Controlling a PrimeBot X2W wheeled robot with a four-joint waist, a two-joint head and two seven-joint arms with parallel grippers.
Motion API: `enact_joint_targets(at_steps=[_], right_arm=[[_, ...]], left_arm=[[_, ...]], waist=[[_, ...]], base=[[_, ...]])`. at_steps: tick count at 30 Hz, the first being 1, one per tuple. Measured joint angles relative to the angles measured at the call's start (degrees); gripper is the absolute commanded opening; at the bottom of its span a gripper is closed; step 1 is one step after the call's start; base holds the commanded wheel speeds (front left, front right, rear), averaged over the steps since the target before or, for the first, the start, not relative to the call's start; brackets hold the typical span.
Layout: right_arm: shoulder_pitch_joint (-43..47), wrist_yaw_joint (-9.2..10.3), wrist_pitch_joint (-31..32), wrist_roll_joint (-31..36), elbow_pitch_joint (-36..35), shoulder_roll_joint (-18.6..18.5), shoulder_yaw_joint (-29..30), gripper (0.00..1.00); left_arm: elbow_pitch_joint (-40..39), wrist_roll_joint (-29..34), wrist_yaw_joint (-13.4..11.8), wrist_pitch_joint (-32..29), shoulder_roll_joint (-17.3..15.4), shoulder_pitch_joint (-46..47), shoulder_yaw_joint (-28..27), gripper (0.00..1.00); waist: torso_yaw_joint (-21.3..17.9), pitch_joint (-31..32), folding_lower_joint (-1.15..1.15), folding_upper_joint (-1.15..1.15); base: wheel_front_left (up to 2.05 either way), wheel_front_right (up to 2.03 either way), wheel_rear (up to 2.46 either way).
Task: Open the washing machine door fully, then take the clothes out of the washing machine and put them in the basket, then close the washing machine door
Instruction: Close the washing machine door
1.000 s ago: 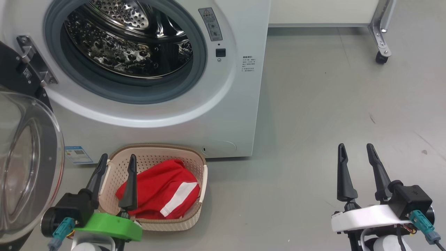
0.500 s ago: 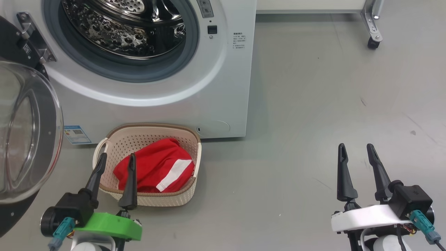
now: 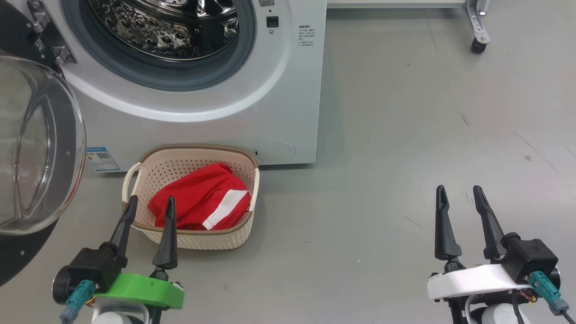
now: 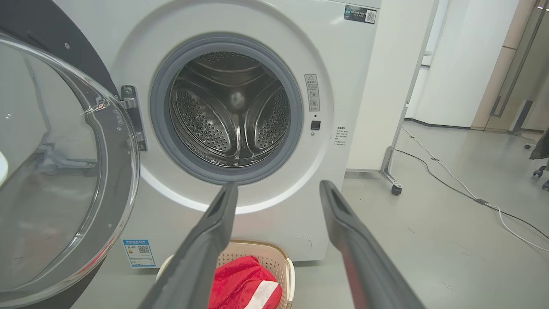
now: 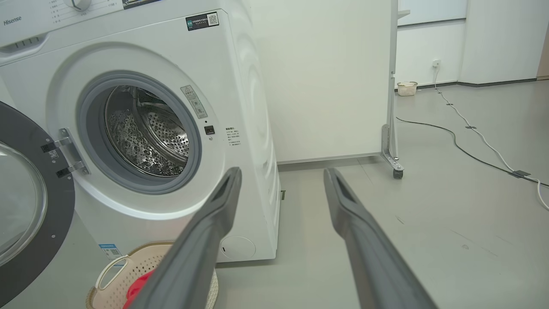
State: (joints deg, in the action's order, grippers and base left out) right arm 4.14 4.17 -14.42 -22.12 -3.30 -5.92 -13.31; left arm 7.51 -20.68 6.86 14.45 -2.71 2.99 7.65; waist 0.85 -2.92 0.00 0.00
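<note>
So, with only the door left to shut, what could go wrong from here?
1. The basket sits right below the opening, so the door may clip its handle as it swings shut.
2. The open left pincer hovers near the basket; sweeping toward the door could shove it.
3. A push on the door's bulging glass may slide off.

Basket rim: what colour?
Brown, woven-look, on a cream perforated basket; the head view shows it best.

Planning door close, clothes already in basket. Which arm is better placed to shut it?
Probably left. The washing machine door hangs open near the left gripper; the right gripper sits far to the right.
</note>
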Motion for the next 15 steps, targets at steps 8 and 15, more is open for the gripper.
enact_joint_targets(at_steps=[8, 15], right_arm=[[0.00, 0.00, 0.00, 0.00, 0.04, 0.02, -0.01, 1.00], [0.00, 0.00, 0.00, 0.00, 0.08, 0.02, -0.01, 1.00]], left_arm=[[-0.19, 0.10, 0.00, 0.00, -0.03, 0.00, -0.02, 1.00], [-0.25, 0.10, 0.00, 0.00, -0.03, 0.00, -0.01, 1.00]], waist=[[0.08, 0.14, 0.00, 0.00], [0.07, 0.25, 0.00, 0.00]], base=[[-0.27, 0.28, 0.00], [-0.03, 0.03, 0.00]])
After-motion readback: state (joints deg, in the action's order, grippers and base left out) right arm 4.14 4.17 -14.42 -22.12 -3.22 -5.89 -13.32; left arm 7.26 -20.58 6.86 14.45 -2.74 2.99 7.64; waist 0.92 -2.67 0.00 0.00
